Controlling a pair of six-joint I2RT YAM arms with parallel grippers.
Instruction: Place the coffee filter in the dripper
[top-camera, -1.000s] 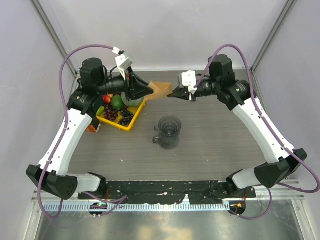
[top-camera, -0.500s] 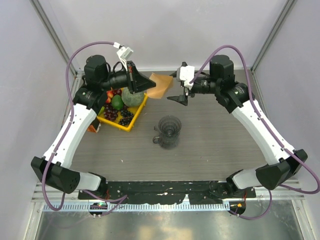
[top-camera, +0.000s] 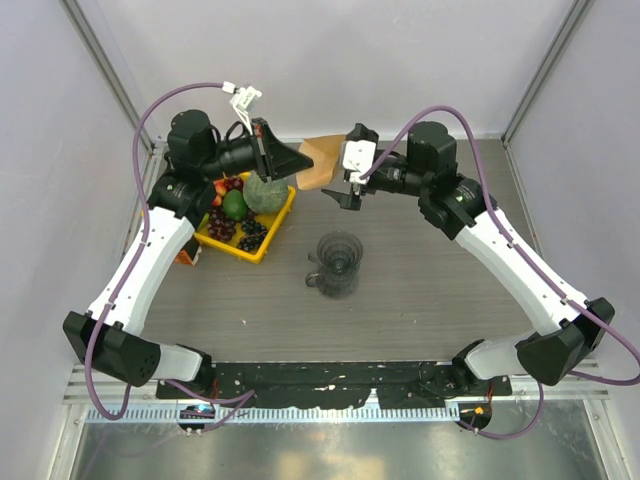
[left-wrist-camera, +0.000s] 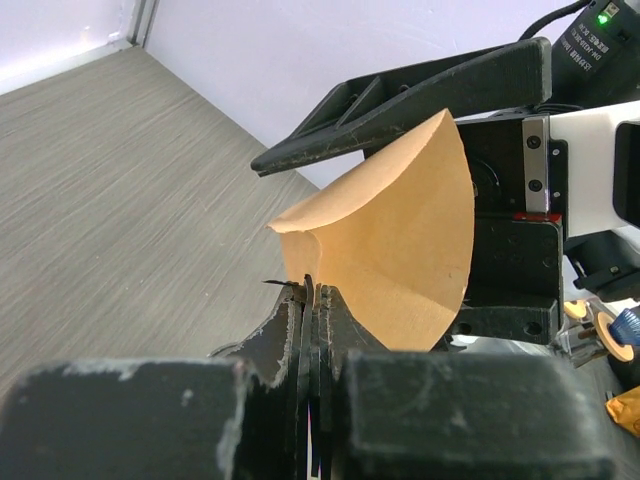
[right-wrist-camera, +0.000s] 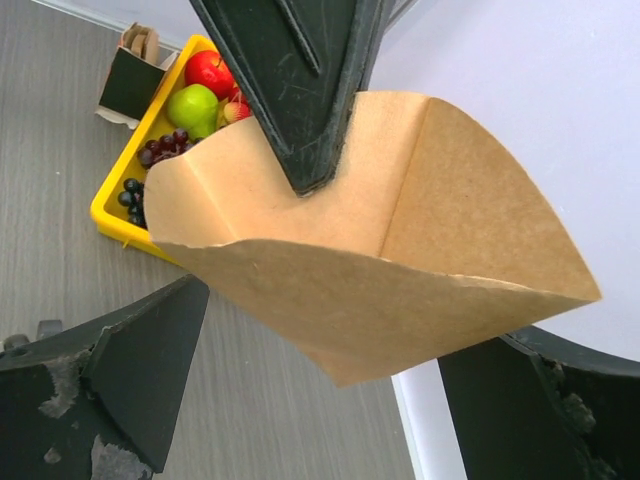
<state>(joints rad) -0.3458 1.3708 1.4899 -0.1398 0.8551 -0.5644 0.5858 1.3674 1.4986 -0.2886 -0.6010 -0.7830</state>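
The coffee filter (top-camera: 318, 162), a light-brown paper cone spread open, hangs in the air at the back of the table between both arms. My left gripper (top-camera: 304, 160) is shut on its edge; in the left wrist view the closed gripper (left-wrist-camera: 315, 295) pinches the filter (left-wrist-camera: 400, 240). My right gripper (top-camera: 342, 170) stands open, its fingers on either side of the filter without pressing it. The right wrist view shows the right gripper (right-wrist-camera: 330, 400) wide apart below the filter (right-wrist-camera: 400, 270). The dripper (top-camera: 338, 262), clear ribbed glass with its handle to the left, stands on the table well in front of the filter.
A yellow fruit tray (top-camera: 264, 246) with a melon (top-camera: 262, 193), a green apple (top-camera: 234, 205) and grapes sits under the left arm. An orange-brown carton (top-camera: 186, 256) stands to its left. The enclosure's back wall is close behind both grippers.
The left gripper has shut on the filter's edge. The right gripper has let go, opened wide and moved toward the back wall, so its fingers now flank the filter.
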